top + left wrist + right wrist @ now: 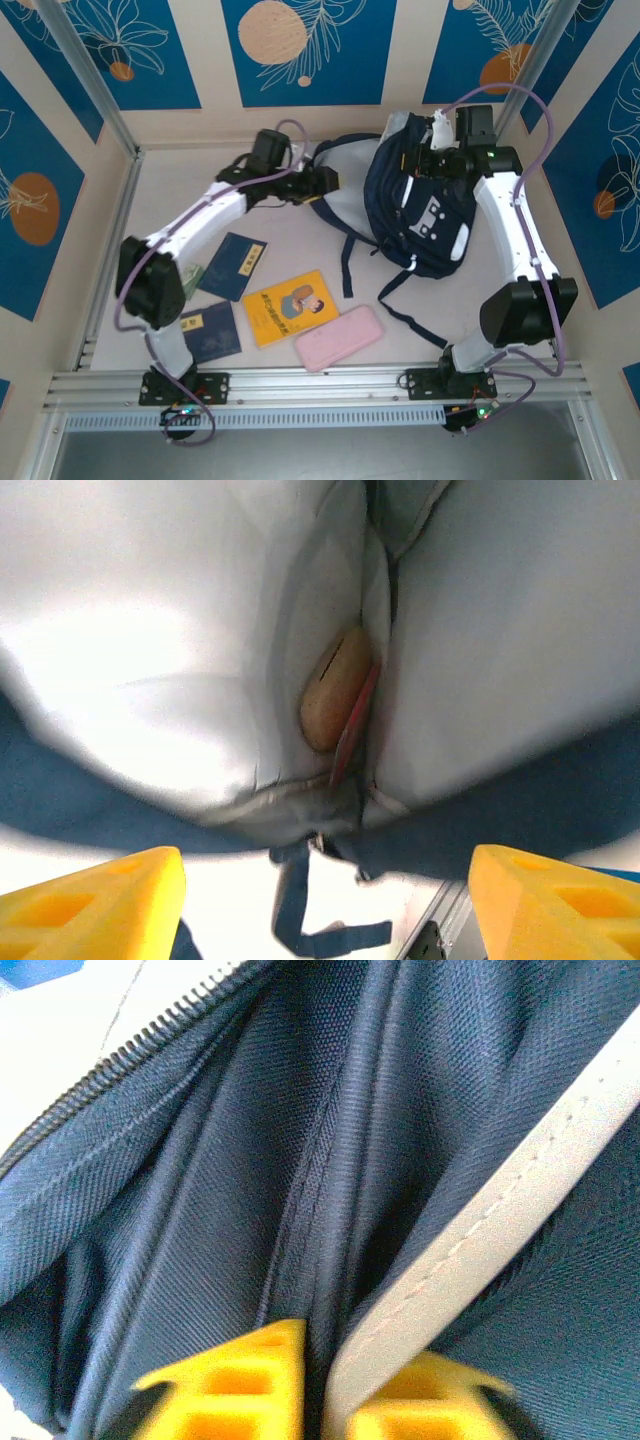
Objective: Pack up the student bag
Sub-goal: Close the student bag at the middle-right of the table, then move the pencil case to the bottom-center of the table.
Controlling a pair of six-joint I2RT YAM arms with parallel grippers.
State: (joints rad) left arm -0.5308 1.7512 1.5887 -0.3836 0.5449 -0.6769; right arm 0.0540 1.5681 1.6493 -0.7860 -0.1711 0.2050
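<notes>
A tan, red-edged object (335,692) wedged in the student bag's (500,630) pale lining fold is mostly in view but too blurred to identify.

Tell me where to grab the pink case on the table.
Grip the pink case across its narrow width, right of middle, coming straight down: it lies flat and slanted, long sides free, while the yellow book lies by its left end.

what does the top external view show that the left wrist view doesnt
Top external: the whole student bag, two navy booklets, a yellow book and a pink case lying on the table. Left wrist: up close, a tan object and a red edge tucked in a pale grey fold, with the left end effector open. Both: the student bag's pale grey side.
</notes>
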